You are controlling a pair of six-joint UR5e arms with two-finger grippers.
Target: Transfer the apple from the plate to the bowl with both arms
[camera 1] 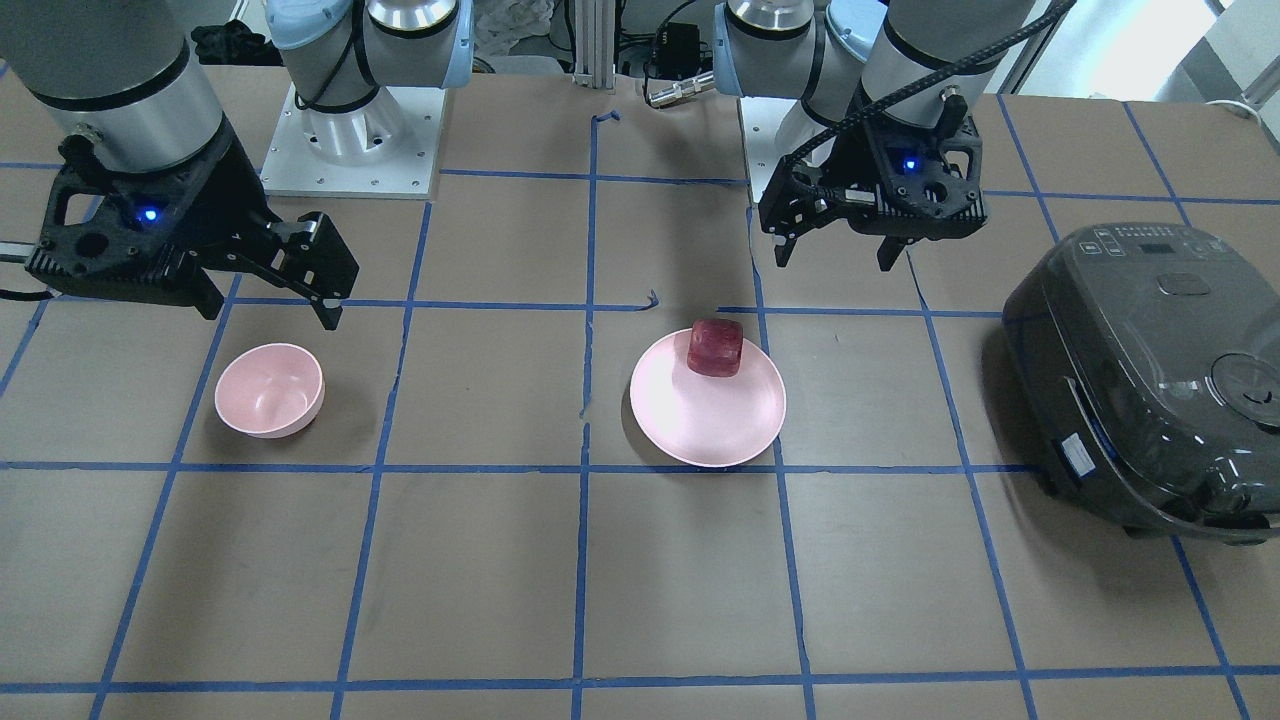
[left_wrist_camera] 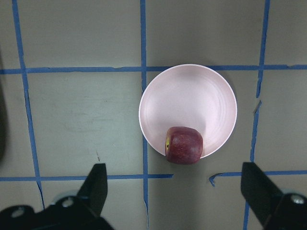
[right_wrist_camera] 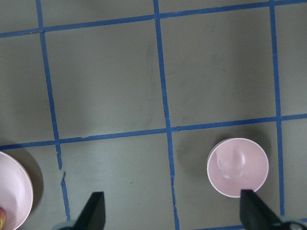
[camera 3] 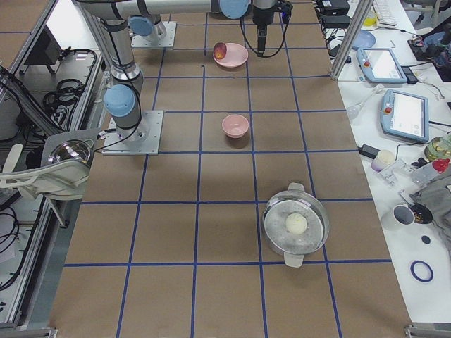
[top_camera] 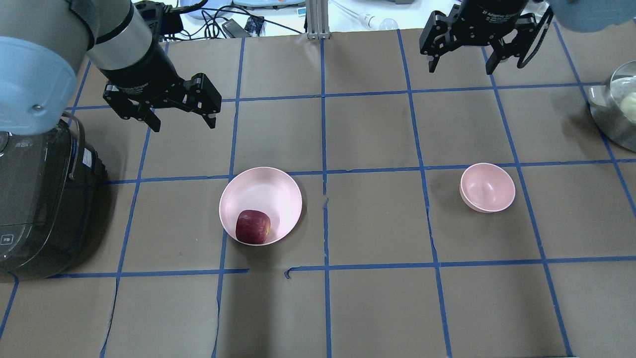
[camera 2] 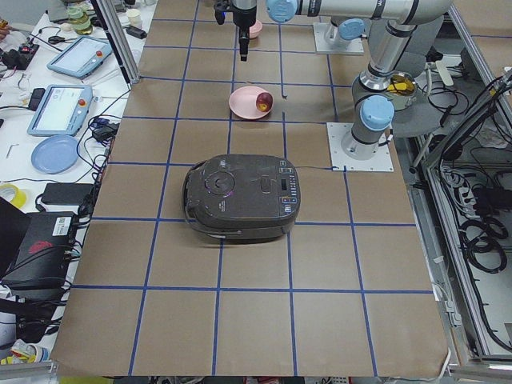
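Observation:
The dark red apple (camera 1: 715, 348) lies on the wide pale pink plate (camera 1: 710, 425), at the rim on the robot's side; the overhead view shows the apple (top_camera: 253, 226) and the plate (top_camera: 271, 191) too. The left wrist view looks straight down on the apple (left_wrist_camera: 183, 145) and plate (left_wrist_camera: 192, 100). My left gripper (camera 1: 832, 262) (top_camera: 184, 126) is open and empty, high above the table, almost straight over the plate. The small deep pink bowl (camera 1: 269, 390) (top_camera: 487, 188) (right_wrist_camera: 237, 167) is empty. My right gripper (camera 1: 273, 316) (top_camera: 461, 69) is open and empty, high beyond the bowl.
A dark rice cooker (camera 1: 1150, 380) (top_camera: 30, 199) stands at the table's left end, close to my left arm. A steel pot (top_camera: 616, 109) with a pale round thing inside sits at the right end. Blue tape lines grid the brown table cover.

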